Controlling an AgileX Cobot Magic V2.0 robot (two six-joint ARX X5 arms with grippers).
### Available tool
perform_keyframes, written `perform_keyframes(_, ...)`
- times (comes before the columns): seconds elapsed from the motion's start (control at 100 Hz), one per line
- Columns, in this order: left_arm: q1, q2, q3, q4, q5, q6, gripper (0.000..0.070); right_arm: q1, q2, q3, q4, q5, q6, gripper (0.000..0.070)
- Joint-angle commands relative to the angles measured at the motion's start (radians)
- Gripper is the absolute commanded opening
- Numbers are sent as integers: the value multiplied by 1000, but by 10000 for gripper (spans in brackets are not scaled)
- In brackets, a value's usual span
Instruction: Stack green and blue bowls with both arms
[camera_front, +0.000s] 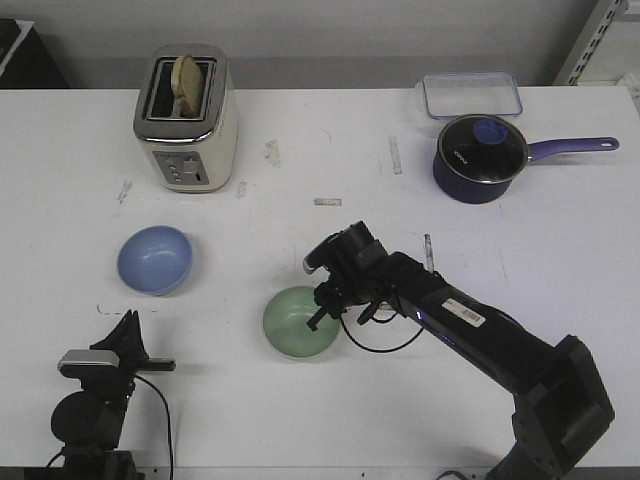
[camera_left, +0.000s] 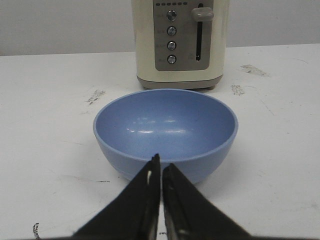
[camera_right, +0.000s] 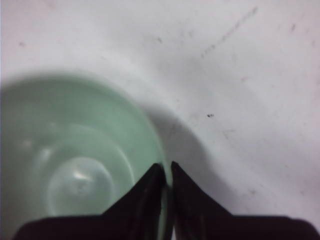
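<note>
The front view takes in the whole white table (camera_front: 300, 420), with the green bowl (camera_front: 298, 322) near the middle toward the near edge and the blue bowl (camera_front: 154, 259) well apart from it to the left, both upright on the surface. Only the right wrist view shows how the right gripper (camera_right: 166, 172) sits on the green bowl (camera_right: 80, 165): its two dark fingers are drawn close with the bowl's right rim pinched between them, one finger inside and one outside. From the front the right gripper (camera_front: 325, 312) is just a dark mass over that rim at the end of the long black arm reaching in from the near right. The left wrist view shows the left gripper (camera_left: 161, 172) with its fingers pressed together on nothing, just short of the blue bowl (camera_left: 165, 134), and the cream toaster (camera_left: 179, 42) standing behind the bowl. In the front view the left gripper (camera_front: 128, 330) sits low at the near left, and the toaster (camera_front: 186, 118) holds a slice of bread (camera_front: 188, 84). At the far right stand a dark lidded saucepan (camera_front: 482, 157) and, behind it, a clear container (camera_front: 471, 94).
</note>
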Motion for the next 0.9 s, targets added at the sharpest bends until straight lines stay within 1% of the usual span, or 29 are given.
perform_keyframes(0.0,2,-1,-21,9,1,-1,1,11,39,10,-6,23,-22,0)
perform_keyframes(0.17,2,-1,-21,9,1,-1,1,13,34,10,-3,35,-22,4)
perform_keyframes(0.22,2,-1,-21,9,1,-1,1,12,26,11,-8,35,-22,26)
perform_keyframes(0.26,2,-1,-21,9,1,-1,1,12,20,11,-9,35,-23,80)
perform_keyframes(0.37,2,-1,-21,9,1,-1,1,12,-9,11,-3,35,-22,316)
perform_keyframes(0.41,2,-1,-21,9,1,-1,1,12,-23,12,0,36,-22,366)
perform_keyframes(0.44,2,-1,-21,9,1,-1,1,11,-34,14,2,36,-22,376)
perform_keyframes(0.68,2,-1,-21,10,1,-1,1,-18,-177,35,10,39,-20,373)
perform_keyframes(0.73,2,-1,-21,10,0,-1,1,-36,-220,35,10,43,-17,360)
perform_keyframes(0.79,2,-1,-21,10,0,-1,1,-64,-271,35,9,58,-11,311)
perform_keyframes(0.82,2,-1,-21,10,1,-1,1,-81,-297,35,8,71,-10,274)
perform_keyframes(0.85,2,-1,-21,10,0,-1,1,-99,-322,35,7,85,-11,216)
perform_keyframes(0.89,2,-1,-21,10,0,-1,1,-127,-358,35,2,107,-11,115)
